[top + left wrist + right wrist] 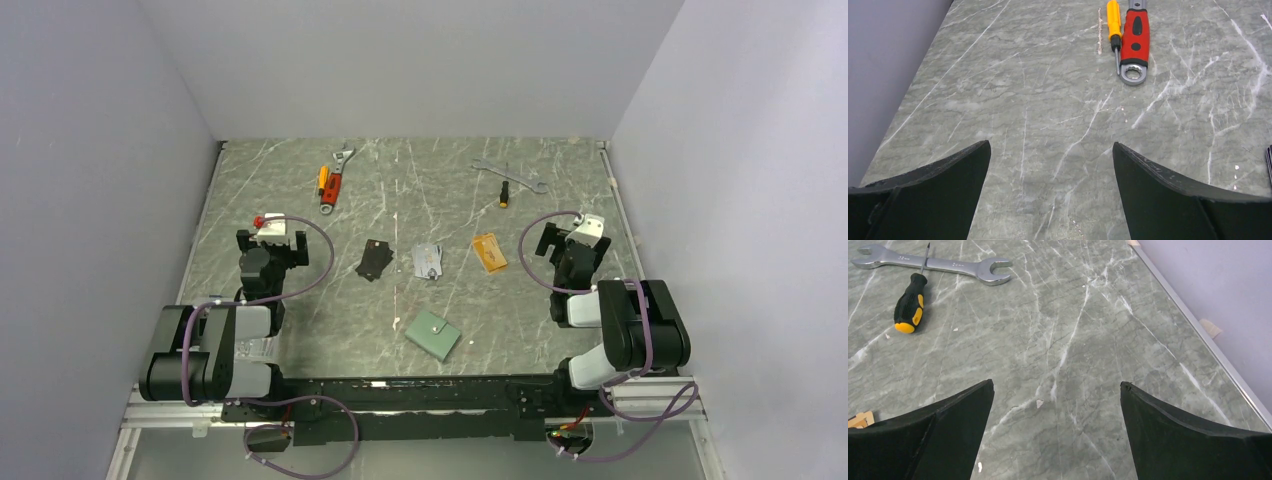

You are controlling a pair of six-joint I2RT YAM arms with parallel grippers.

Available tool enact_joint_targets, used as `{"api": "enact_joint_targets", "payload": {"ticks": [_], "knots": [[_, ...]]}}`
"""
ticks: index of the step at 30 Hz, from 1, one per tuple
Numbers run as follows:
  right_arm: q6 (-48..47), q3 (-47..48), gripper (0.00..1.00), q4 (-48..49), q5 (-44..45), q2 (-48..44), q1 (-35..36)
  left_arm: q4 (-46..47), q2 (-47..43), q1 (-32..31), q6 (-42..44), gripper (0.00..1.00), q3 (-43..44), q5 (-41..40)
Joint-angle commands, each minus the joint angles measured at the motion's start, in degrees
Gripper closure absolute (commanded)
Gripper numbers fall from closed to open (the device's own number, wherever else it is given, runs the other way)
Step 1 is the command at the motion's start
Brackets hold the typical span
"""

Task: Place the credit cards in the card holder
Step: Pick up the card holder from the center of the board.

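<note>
The first step, we are judging, is not yet begun. The left hand (1050,150) is hovering wide and empty over the worktop (998,100). Right of it the black cards (374,259), silver-grey cards (427,261) and orange cards (489,251) are lying apart, then the right hand (1057,387), also wide and empty. The card holder (433,334) is lying closed nearer the bases and is needing opening next. Only the top view is showing them whole; the wrist views are showing mostly a red wrench (1134,40) and a black screwdriver (910,302).

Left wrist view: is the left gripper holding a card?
No, the left gripper stands open, with only the tabletop showing in its gap.
</note>
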Motion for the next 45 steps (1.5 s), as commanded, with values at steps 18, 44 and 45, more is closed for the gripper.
{"api": "enact_joint_targets", "payload": {"ticks": [18, 44, 45], "knots": [[33.6, 30.1, 0.00, -61.4, -16.6, -12.6, 1.7, -56.0, -14.6, 0.0, 0.7, 0.01, 26.7, 11.9], [38.4, 11.2, 0.17, -70.3, -23.6, -25.9, 49.4, -79.6, -5.4, -32.9, 7.1, 0.01, 30.5, 29.4], [38.6, 11.0, 0.19, -69.2, -24.3, -24.8, 49.4, -80.6, -3.7, -33.2, 7.4, 0.01, 31.3, 30.3]]}}
